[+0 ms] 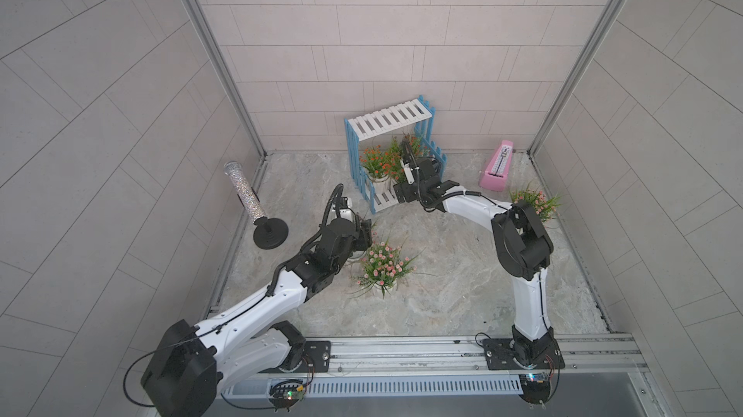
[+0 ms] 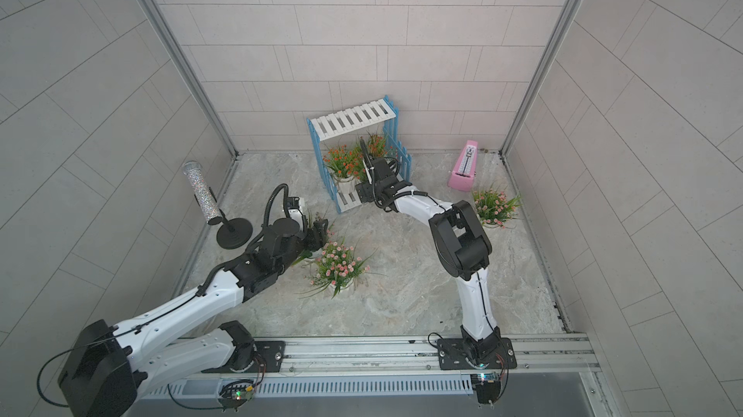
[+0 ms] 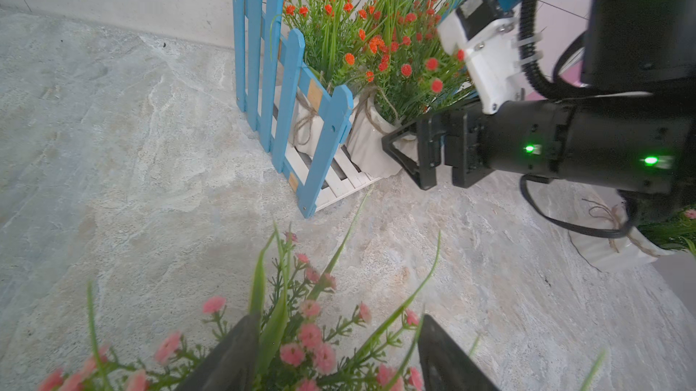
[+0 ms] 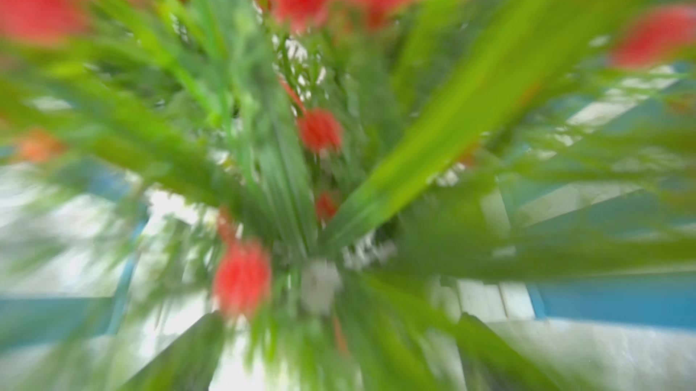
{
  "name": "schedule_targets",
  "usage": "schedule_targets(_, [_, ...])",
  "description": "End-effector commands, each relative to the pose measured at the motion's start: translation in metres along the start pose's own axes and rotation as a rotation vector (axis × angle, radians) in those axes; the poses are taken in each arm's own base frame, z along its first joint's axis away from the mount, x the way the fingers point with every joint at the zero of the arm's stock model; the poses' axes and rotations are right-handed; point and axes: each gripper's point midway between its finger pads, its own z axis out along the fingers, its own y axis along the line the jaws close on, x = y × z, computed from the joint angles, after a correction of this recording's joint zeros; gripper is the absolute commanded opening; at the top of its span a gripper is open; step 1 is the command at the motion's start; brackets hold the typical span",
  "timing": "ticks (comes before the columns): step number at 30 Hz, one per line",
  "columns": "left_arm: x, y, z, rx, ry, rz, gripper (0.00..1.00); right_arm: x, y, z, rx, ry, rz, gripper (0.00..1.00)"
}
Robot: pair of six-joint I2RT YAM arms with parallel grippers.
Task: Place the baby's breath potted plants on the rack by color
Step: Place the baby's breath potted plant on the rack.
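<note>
The rack [image 1: 388, 119], white slats and blue picket sides, stands by the back wall, with orange-red plants [image 1: 376, 161] upright in white pots on its lower shelf. One pink plant [image 1: 384, 266] stands mid-worktop, a second pink plant [image 1: 534, 200] well apart toward the right wall

Enclosure: pale grey tiled walls [image 1: 362, 33] on three sides; marbled grey stone floor [image 1: 442, 294]; aluminium corner posts [image 1: 213, 53]; soft, even light.

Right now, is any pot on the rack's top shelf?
No: in a top view the upper shelf of the rack shows only bare slats, and the orange-red plants stand on its lower tier.
</note>
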Motion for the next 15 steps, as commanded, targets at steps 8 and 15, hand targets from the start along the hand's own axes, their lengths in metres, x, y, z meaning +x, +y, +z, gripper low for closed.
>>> schedule_targets(8, [-0.004, -0.002, -0.005, 0.008, -0.014, -0.004, 0.70, -0.007, -0.027, -0.077, -0.104, -0.050, 0.149, 0.99])
schedule_targets(15, [-0.005, -0.003, -0.004, 0.011, -0.013, -0.009, 0.70, -0.008, -0.085, -0.076, -0.026, -0.060, 0.235, 0.95])
